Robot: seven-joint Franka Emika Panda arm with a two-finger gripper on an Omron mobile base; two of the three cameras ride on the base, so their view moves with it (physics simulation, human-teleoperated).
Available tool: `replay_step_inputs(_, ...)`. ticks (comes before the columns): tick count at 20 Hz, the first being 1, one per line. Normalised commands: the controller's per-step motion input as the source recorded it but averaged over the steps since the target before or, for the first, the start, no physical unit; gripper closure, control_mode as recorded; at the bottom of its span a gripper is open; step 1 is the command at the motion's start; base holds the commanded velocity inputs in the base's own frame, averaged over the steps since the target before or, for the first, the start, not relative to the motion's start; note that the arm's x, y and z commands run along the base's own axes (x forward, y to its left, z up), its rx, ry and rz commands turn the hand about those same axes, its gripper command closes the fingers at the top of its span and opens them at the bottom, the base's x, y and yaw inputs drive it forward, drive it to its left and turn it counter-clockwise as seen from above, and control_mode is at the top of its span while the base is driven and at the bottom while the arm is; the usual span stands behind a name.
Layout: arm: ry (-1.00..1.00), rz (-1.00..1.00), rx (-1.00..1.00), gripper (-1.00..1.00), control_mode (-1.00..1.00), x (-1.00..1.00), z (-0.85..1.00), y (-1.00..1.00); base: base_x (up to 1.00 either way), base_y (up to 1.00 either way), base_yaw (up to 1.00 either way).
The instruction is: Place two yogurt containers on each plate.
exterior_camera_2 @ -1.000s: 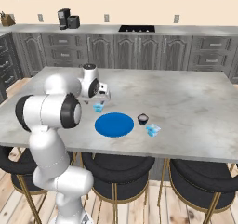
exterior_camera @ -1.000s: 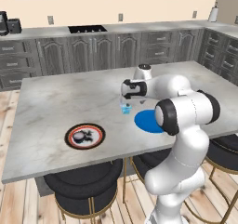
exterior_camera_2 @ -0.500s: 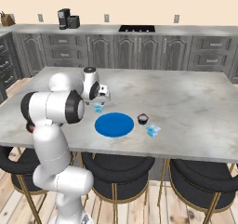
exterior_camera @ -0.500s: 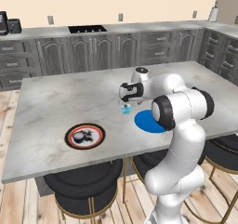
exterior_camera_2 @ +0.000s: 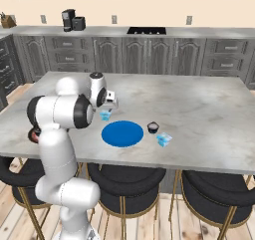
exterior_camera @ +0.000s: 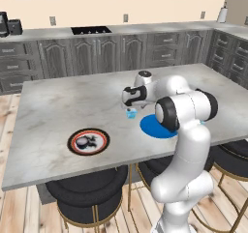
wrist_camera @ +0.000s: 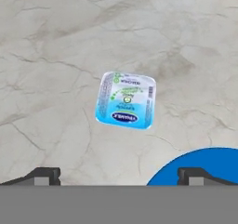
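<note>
My gripper [exterior_camera: 130, 102] [exterior_camera_2: 107, 106] hangs open just above a pale blue boxy yogurt container [exterior_camera: 131, 113] [exterior_camera_2: 105, 115] that rests on the marble island, nothing between the fingers. In the hand view that tub [wrist_camera: 125, 100] lies lid up ahead of the gripper [wrist_camera: 119, 175], centred between the two tips. The plain blue plate [exterior_camera: 156, 127] [exterior_camera_2: 122, 133] [wrist_camera: 209, 165] lies bare beside it. A dark round yogurt container [exterior_camera_2: 153, 127] and another pale blue one [exterior_camera_2: 164, 139] sit beyond that plate. The patterned plate [exterior_camera: 88, 141] lies near the island's front left; a dark lump shows at its centre.
Black round stools [exterior_camera: 89, 194] [exterior_camera_2: 124, 177] stand along the island's near edge [exterior_camera_2: 149, 159]. Grey cabinets and a counter with a cooktop [exterior_camera: 90, 30] run along the back wall. Wide bare marble stretches behind the gripper.
The gripper has moved left and lower, closing in over the pale blue tub by the blue plate. Its jaws stayed wide. Tubs and plates lie as before.
</note>
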Motion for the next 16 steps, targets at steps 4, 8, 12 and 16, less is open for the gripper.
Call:
replay_step_inputs(4,0.0,0.0,0.0,-1.0,-1.0,0.24,-0.13,0.0,0.0,0.0,0.0)
replay_step_inputs(8,0.0,0.0,0.0,-1.0,-1.0,0.27,-0.2,0.0,0.0,0.0,0.0)
replay_step_inputs(12,0.0,0.0,0.0,-1.0,-1.0,0.23,-0.2,0.0,0.0,0.0,0.0)
replay_step_inputs(16,0.0,0.0,0.0,-1.0,-1.0,0.11,-0.13,0.0,0.0,0.0,0.0)
